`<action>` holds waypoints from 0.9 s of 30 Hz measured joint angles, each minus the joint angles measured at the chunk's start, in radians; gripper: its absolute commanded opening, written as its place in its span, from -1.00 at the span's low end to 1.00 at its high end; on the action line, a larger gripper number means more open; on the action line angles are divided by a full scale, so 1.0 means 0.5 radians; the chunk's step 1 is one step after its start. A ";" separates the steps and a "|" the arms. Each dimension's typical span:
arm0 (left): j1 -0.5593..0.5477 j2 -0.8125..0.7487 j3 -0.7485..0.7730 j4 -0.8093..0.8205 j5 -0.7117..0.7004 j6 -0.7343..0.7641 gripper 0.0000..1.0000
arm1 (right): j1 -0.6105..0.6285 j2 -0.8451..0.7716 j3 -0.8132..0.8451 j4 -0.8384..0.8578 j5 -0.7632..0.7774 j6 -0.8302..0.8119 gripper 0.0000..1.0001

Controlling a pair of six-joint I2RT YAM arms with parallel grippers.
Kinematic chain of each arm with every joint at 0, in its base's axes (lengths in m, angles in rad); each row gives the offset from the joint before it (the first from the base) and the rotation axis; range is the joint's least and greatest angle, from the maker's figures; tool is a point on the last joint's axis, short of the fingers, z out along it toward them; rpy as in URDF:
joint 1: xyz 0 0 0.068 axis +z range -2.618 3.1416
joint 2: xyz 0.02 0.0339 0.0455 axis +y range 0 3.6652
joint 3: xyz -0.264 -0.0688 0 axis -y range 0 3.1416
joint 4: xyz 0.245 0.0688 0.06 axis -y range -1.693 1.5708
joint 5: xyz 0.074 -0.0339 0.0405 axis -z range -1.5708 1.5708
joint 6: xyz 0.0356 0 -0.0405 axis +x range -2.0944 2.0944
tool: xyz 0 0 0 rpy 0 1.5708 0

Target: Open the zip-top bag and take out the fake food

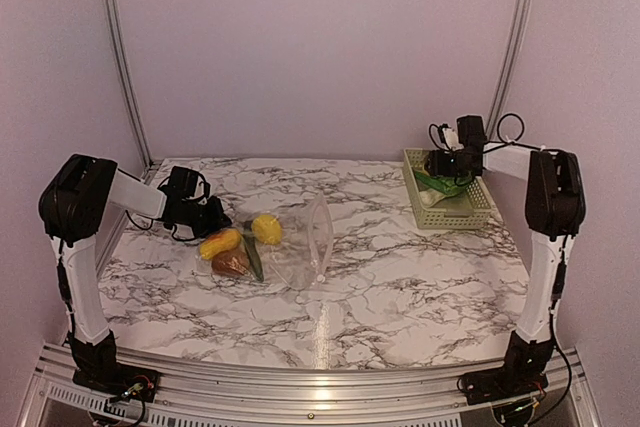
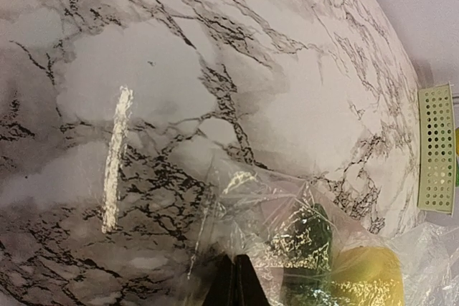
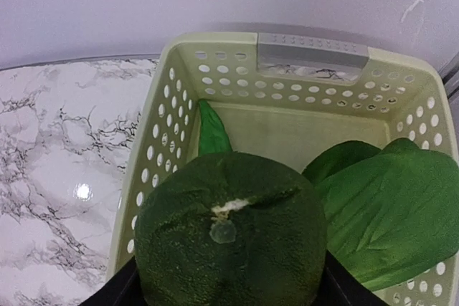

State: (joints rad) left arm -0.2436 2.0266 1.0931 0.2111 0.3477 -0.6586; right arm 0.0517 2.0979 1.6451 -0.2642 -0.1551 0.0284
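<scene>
The clear zip-top bag [image 1: 305, 247] lies crinkled at the table's middle, its whitish zip strip toward the right. A yellow lemon [image 1: 266, 228], a yellow-orange piece [image 1: 220, 243], a brown round piece [image 1: 231, 263] and a long green pod [image 1: 253, 259] sit at its left end. My left gripper [image 1: 207, 217] is shut, pinching the bag's plastic [image 2: 287, 202] between closed fingers [image 2: 251, 284], with the lemon [image 2: 369, 277] just beside. My right gripper [image 1: 448, 162] is opening around the green ball [image 3: 229, 231] over the pale green basket [image 3: 179, 105]. Leafy green [image 3: 391, 209] lies in the basket.
The pale green slatted basket [image 1: 478, 209] stands at the back right of the marble table, near the right wall. It also shows at the right edge of the left wrist view [image 2: 436, 148]. Metal frame posts [image 1: 120, 67] rise at the back corners.
</scene>
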 measured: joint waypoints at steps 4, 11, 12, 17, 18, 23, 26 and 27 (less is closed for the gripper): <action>0.000 0.000 0.008 -0.010 -0.001 0.001 -1.00 | 0.000 0.158 0.214 -0.094 0.041 0.000 0.68; 0.000 0.000 0.011 -0.014 0.000 0.002 -1.00 | 0.005 0.107 0.272 -0.186 0.048 -0.028 0.55; 0.000 0.000 0.011 -0.014 0.001 0.002 -1.00 | 0.013 0.076 0.257 -0.193 0.039 -0.035 0.50; 0.000 0.000 0.011 -0.012 0.005 0.002 -1.00 | 0.089 -0.185 0.097 -0.204 -0.074 -0.045 0.23; 0.000 0.000 0.011 -0.012 0.006 0.002 -1.00 | 0.130 -0.243 0.056 -0.202 -0.111 -0.046 0.18; 0.000 0.000 0.011 -0.007 0.016 0.001 -1.00 | 0.431 -0.395 -0.140 -0.169 -0.335 -0.003 -0.03; 0.000 0.000 0.010 0.008 0.021 -0.001 -1.00 | 0.603 -0.396 -0.249 -0.161 -0.492 0.076 -0.17; 0.000 0.000 0.007 0.014 0.021 -0.007 -1.00 | 0.659 -0.396 -0.290 -0.158 -0.546 0.121 -0.21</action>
State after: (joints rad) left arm -0.2436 2.0266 1.0966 0.2184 0.3584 -0.6621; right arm 0.3813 1.8999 1.5002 -0.3431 -0.4278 0.0887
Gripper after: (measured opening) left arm 0.002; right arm 0.446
